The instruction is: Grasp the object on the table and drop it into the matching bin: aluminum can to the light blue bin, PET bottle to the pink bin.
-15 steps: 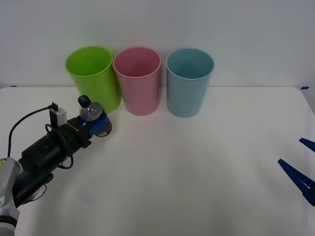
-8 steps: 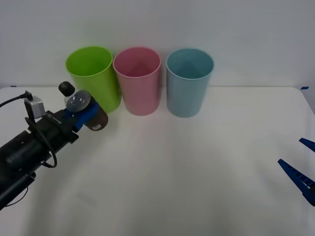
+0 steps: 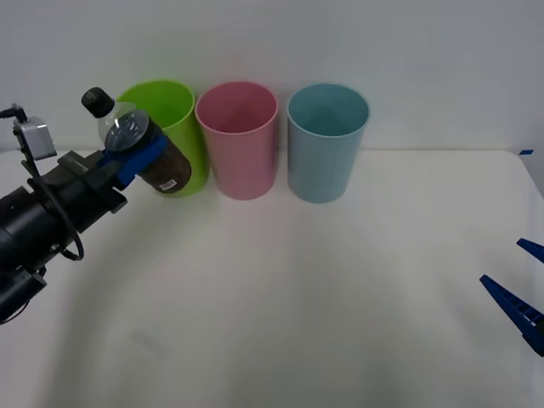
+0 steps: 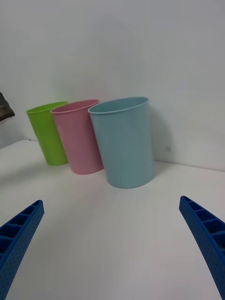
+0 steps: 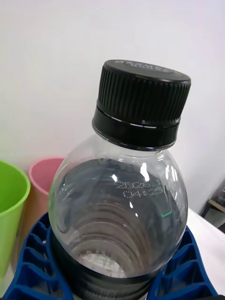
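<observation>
Front view: left tool [image 3: 136,151] clamped around PET bottle [image 3: 144,149], aloft.

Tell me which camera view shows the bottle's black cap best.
The left wrist view: the black cap is close up on the PET bottle held in the left gripper. The front view shows it small and far off.

Pink bin [image 3: 236,140], light blue bin [image 3: 326,143], lime green bin [image 3: 174,127], black-capped clear bottle [image 3: 144,149]
</observation>
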Robot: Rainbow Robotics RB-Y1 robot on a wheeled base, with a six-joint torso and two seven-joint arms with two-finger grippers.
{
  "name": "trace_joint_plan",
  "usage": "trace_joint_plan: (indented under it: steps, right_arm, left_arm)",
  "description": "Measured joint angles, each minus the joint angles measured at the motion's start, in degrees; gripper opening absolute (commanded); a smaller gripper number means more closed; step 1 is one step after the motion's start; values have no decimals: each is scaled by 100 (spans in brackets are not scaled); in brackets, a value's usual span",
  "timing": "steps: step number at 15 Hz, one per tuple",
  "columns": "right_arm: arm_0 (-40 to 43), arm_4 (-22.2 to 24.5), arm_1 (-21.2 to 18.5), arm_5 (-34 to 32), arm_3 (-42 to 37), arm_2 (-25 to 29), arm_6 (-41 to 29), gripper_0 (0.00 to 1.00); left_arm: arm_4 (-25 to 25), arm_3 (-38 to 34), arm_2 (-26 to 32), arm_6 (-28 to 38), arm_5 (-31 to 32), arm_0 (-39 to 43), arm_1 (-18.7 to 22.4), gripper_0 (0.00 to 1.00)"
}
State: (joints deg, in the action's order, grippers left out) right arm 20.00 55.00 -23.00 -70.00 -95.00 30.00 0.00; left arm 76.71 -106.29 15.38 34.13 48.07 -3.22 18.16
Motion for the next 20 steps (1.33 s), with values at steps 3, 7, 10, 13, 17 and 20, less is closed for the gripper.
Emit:
trace_joint_plan:
  steps: [3,7,10,13,17,20]
  right_arm:
    - [0,0,0,0,0,0,0,100]
    - [0,0,0,0,0,0,0,100]
    - [0,0,0,0,0,0,0,100]
    - [0,0,0,0,0,0,0,100]
    - [0,0,0,0,0,0,0,100]
    - [0,0,0,0,0,0,0,100]
  left_arm:
    - [470,1,-52,625,-6,-580,0,0]
    - [1212,237,-77,1153,-60,-1334,-179,0]
    - [1531,924,-21,1209,-131,-1997,-244,0]
    - [1789,1857,122,1205,-165,-2725,-243,0]
    - [2085,2667,115,1135,-166,-3341,-248,0]
    - [2180,2983,-19,1127,-173,-3636,-259,0]
